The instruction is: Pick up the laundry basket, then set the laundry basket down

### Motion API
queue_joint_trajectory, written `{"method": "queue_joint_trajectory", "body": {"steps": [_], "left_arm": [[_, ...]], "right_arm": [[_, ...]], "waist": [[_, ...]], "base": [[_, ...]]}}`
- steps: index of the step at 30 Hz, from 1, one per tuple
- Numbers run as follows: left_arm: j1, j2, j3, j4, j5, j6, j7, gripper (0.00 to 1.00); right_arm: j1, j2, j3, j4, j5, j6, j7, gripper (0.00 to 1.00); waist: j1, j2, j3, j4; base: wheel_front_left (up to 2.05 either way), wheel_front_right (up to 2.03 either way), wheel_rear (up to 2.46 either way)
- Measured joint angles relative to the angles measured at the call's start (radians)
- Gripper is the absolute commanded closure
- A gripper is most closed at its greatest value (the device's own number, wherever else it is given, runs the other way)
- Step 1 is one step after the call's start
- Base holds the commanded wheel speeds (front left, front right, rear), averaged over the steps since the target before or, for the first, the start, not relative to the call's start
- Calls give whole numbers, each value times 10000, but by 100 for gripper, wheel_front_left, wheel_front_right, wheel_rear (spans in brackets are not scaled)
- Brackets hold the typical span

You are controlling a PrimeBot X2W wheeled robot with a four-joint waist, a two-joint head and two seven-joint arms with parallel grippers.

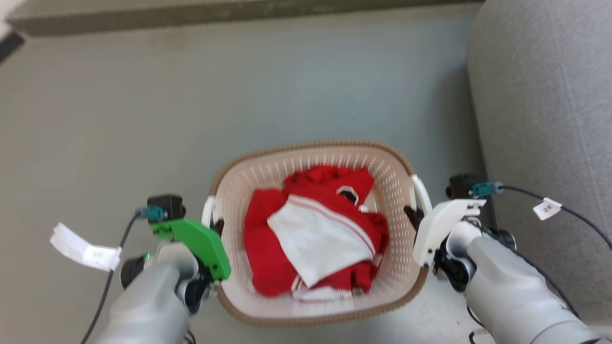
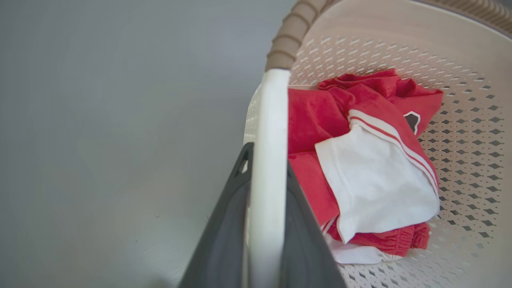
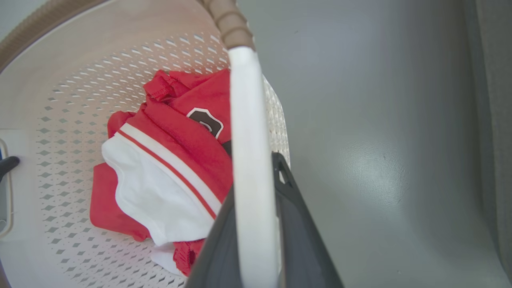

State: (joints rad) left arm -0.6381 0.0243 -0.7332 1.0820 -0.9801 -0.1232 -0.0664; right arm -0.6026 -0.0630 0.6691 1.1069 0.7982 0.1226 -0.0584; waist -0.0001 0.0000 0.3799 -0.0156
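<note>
Basket [image 1: 306, 165]: cream, perforated, brown-rimmed; lies low and central in head view, over grey floor [image 1: 143, 119], between both grippers. Stands near grey upholstery [image 1: 540, 119] on the right, apart from it, with a strip of floor between. Cannot tell whether resting on floor or raised off it. Holds a heap of red and white clothes [image 1: 311, 229]: white panel edged with a red stripe uppermost, small dark badge [image 1: 349, 193] toward the far side, red cloth beneath and around. Left gripper [image 1: 216, 227]: clamped on white left handle [image 1: 206, 212], under green wrist cover [image 1: 196, 239]. In left wrist view, left fingers [image 2: 224, 232] press against the handle, one on each side, no gap showing; brown rim runs on from the handle's far end. Right gripper [image 1: 412, 212]: clamped likewise on white right handle [image 1: 420, 191], under white wrist cover [image 1: 440, 224]. In right wrist view, right fingers [image 3: 304, 232] flank the handle, the outer one plain, the inner one partly hidden behind it. Grey forearms enter from both lower corners of head view, each trailing a dark cable with a white tag, left tag [image 1: 86, 251] and right tag [image 1: 547, 208]. Dark raised step [image 1: 239, 14] along the top edge of head view.
</note>
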Motion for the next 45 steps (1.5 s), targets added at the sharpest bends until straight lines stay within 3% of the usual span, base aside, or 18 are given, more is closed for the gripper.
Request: {"method": "queue_joint_trajectory", "body": {"steps": [24,45], "left_arm": [[2100,2,-562,366,-899,-10,1141,100],[2081,12,-769,416,-1229,-10,1804,100]], "right_arm": [[1629,10,1126,77,865,-13,1570,100],[1569,8,1304,201,1277,-13,2105,100]], "waist": [[0,0,-3365,-232],[0,0,-3541,-402]], "base": [[0,0,0],[0,0,0]]}}
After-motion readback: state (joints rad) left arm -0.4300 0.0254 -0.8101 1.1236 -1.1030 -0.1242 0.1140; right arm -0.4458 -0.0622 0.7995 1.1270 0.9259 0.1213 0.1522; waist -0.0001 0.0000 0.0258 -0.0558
